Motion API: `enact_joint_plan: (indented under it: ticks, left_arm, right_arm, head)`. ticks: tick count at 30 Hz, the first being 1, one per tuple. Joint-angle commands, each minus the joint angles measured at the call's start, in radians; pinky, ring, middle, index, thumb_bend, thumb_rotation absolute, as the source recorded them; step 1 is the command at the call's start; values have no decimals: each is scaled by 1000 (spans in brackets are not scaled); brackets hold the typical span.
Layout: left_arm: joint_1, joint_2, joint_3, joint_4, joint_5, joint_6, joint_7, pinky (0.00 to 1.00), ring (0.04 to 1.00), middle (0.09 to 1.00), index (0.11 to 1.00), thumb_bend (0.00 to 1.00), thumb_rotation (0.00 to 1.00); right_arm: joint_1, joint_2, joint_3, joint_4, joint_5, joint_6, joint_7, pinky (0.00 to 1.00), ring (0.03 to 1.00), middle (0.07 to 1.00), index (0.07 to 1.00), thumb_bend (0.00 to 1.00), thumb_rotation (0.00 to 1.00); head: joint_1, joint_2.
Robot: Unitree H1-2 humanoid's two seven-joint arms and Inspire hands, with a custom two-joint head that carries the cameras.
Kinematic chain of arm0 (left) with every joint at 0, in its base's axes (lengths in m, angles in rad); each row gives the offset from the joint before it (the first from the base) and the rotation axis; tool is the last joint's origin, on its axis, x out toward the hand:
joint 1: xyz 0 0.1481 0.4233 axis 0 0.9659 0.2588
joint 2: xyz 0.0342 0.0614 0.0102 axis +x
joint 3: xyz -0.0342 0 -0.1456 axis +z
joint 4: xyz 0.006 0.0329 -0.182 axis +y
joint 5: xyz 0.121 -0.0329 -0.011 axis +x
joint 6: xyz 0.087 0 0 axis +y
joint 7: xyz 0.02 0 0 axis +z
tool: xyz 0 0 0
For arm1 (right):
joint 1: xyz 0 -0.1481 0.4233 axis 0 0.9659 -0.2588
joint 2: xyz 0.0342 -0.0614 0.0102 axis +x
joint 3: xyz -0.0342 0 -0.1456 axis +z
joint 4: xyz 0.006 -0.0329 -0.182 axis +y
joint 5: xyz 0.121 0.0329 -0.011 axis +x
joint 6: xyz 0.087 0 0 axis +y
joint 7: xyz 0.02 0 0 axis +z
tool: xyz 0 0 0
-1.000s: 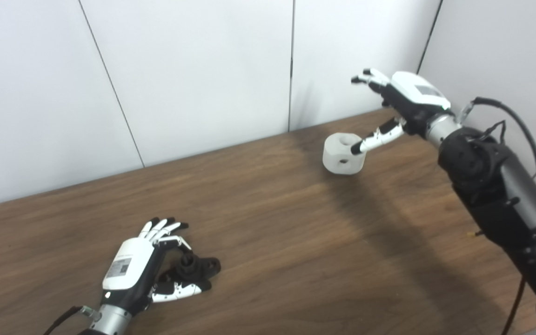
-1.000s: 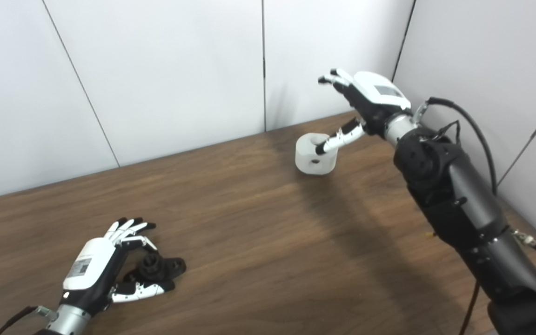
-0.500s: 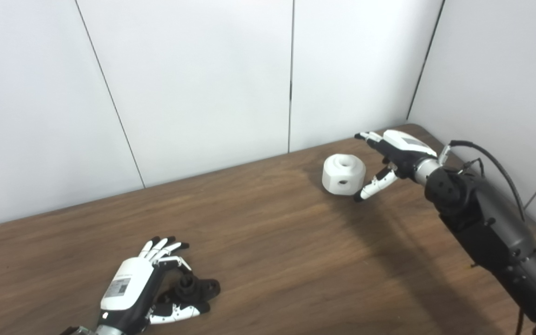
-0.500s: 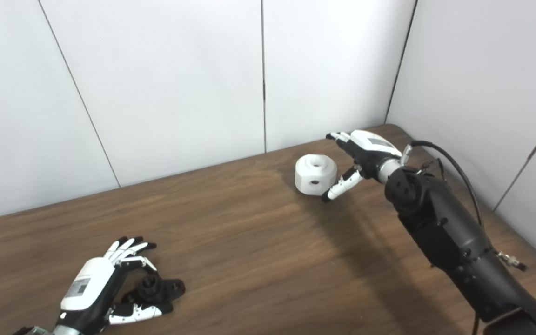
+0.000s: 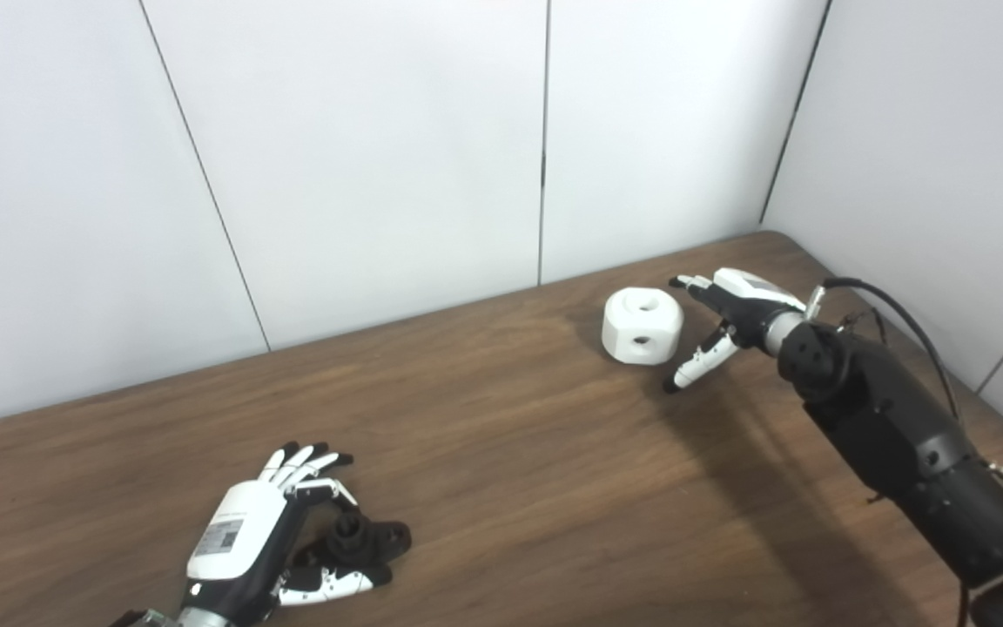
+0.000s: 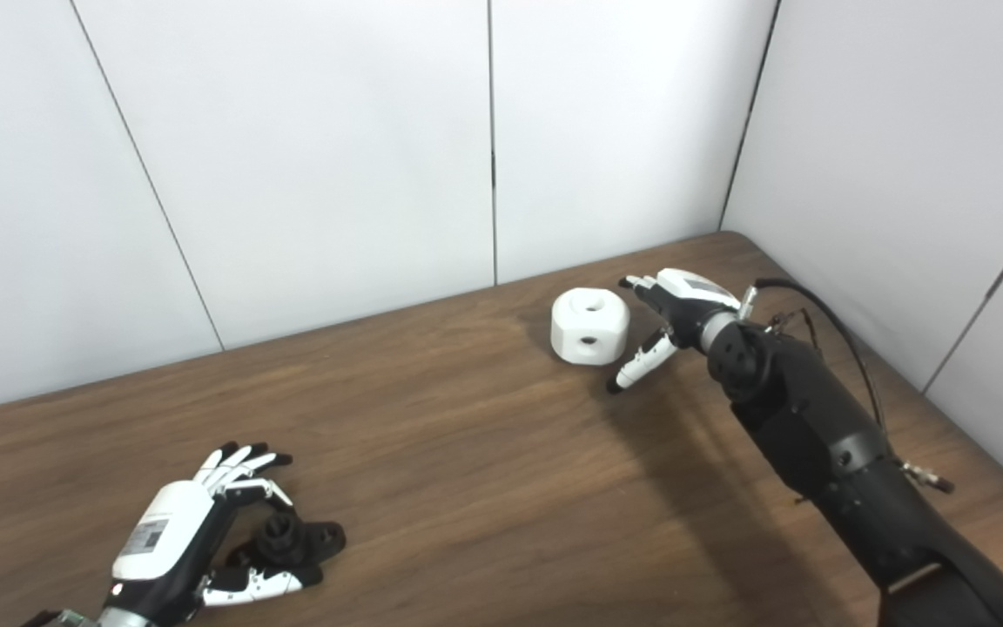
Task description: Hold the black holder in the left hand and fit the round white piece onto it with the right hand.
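R hand lowered beside white piece, table edge near

Right robot hand lower, beside white piece

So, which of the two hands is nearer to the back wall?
The right hand, open beside the round white piece far across the table. The left hand lies near the front edge, fingers around the black holder.

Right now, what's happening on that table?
Left hand open around black holder. Right hand open beside round white piece, not gripping. Nothing between.
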Motion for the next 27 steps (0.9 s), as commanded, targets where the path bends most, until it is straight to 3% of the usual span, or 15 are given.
enact_joint_plan:
  ticks: [1,16,27]
  left_arm:
    - [132,23,-27,151,36,23,-3,1000,927,849,485,523,51]
    - [148,33,-7,77,41,61,-46,958,920,848,485,522,48]
    - [157,29,3,52,47,69,-62,934,909,844,485,522,48]
  right_arm:
    - [-61,-16,-24,-6,30,-28,-28,711,917,1000,972,922,299]
    - [-77,52,-30,91,99,-59,-151,732,927,972,921,872,284]
    - [-86,71,-12,97,107,-57,-168,738,925,966,902,872,277]
  head:
    - [1,2]
    - [21,11]
    - [26,23]
